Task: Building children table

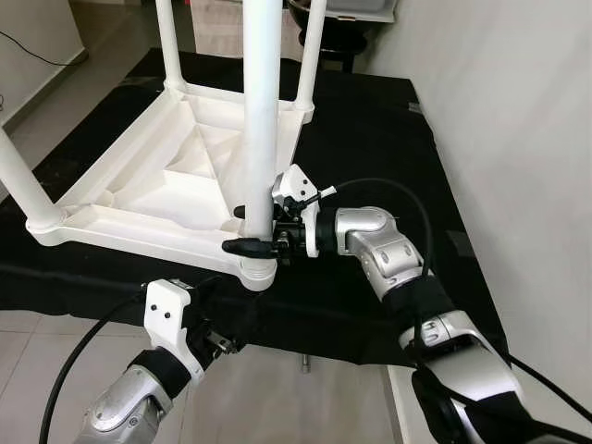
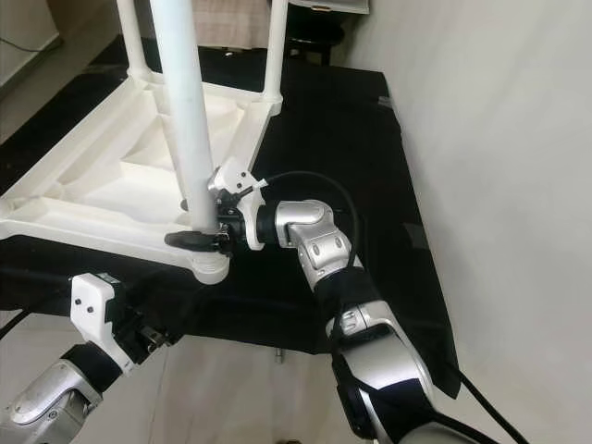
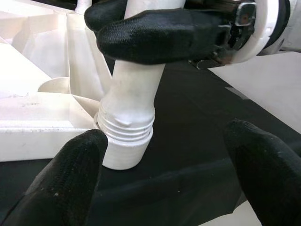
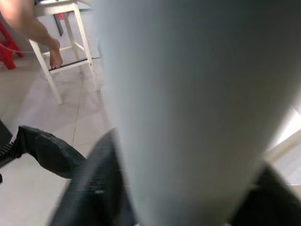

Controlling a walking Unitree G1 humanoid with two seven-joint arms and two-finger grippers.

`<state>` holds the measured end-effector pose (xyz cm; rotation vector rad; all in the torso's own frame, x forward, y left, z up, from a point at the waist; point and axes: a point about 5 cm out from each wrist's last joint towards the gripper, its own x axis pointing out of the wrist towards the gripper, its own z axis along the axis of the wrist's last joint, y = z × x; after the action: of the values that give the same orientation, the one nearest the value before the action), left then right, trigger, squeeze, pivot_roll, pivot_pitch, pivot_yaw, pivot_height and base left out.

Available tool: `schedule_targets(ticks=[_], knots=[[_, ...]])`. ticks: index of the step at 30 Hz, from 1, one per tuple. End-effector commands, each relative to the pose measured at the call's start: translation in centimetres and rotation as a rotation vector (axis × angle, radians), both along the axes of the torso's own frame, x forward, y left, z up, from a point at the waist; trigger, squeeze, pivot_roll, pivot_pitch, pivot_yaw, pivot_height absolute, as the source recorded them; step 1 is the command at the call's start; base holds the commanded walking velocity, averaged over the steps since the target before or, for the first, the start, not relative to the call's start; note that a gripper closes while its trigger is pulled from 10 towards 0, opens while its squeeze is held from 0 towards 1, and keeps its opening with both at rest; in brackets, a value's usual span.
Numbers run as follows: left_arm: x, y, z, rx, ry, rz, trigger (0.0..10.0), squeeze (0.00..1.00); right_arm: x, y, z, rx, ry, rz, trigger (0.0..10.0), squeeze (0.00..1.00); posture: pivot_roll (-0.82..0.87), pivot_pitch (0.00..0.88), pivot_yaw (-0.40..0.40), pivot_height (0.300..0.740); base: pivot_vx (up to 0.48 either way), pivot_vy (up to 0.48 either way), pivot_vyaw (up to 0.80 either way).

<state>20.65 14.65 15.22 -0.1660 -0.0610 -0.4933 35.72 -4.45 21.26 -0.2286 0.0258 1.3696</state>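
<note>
The right gripper (image 1: 252,228) is clenched around the near table leg (image 1: 262,120), low down, just above the corner socket (image 1: 258,272) of the upturned white tabletop (image 1: 139,185). The tabletop lies underside-up on a black mat (image 1: 370,139), with three other legs standing at its left, far-left and far-right corners.

The left gripper (image 1: 222,344) hangs below and nearer, fingers spread and holding nothing, aimed up at the joint.

The likely trouble is cross-threading. If the leg is turned while tilted, the thread could jam or the light tabletop could spin or slide on the mat, since nothing pins it.

The left wrist view shows exposed thread ridges (image 3: 126,126) between leg and socket, suggesting the leg is not fully seated. The right wrist view adds a white stool (image 4: 61,42) and a person's bare foot (image 4: 54,56) on the stool's footrest beyond.
</note>
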Motion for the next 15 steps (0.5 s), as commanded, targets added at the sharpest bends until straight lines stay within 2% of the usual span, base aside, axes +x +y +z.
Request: schedule_targets(ticks=[1,6,9,10,11,12,13,14,15], knots=[[-0.2,-0.3,-0.3,-0.011,0.023,-0.014,10.0,0.0,-0.3,0.3,-0.3,-0.004,0.008,0.051,0.0,0.0,0.05,0.14,-0.107,0.74,0.0,0.0,0.0],[-0.2,-0.2,-0.2,-0.011,0.023,-0.013,10.0,0.0,-0.1,-0.2,-0.5,-0.004,0.009,0.03,0.0,0.0,0.04,0.142,-0.108,0.74,0.0,0.0,0.0],[-0.2,-0.1,-0.3,-0.013,0.023,-0.011,10.0,0.0,0.0,-1.5,-1.4,-0.034,0.008,-0.078,0.0,0.0,0.02,0.139,-0.104,0.74,0.0,0.0,0.0],[-0.1,-0.1,-0.3,-0.014,0.023,-0.012,10.0,0.0,0.1,-2.3,-2.2,-0.043,0.044,-0.234,0.0,0.0,0.02,0.139,-0.104,0.74,0.0,0.0,0.0],[-0.1,-0.1,-0.3,-0.014,0.023,-0.012,10.0,0.0,0.1,-2.3,-2.2,-0.043,0.044,-0.234,0.0,0.0,0.02,0.139,-0.104,0.74,0.0,0.0,0.0],[-0.1,0.0,-0.3,-0.014,0.024,-0.013,10.0,0.0,0.7,-3.1,-3.5,-0.057,0.093,-0.502,0.0,0.0,0.0,0.134,-0.108,0.74,0.0,0.0,0.0],[-0.1,0.0,-0.3,-0.014,0.024,-0.013,10.0,0.0,0.7,-3.1,-3.5,-0.057,0.093,-0.502,0.0,0.0,0.0,0.134,-0.108,0.74,0.0,0.0,0.0],[0.0,0.1,-0.3,-0.015,0.024,-0.015,10.0,0.0,-0.5,-3.8,-5.4,-0.086,0.125,-0.673,0.0,0.0,-0.01,0.134,-0.107,0.74,0.0,0.0,0.0],[0.0,0.1,-0.3,-0.016,0.024,-0.016,10.0,0.0,-1.6,-4.3,-6.5,-0.107,0.141,-0.786,0.0,0.0,-0.01,0.134,-0.107,0.74,0.0,0.0,0.0]])
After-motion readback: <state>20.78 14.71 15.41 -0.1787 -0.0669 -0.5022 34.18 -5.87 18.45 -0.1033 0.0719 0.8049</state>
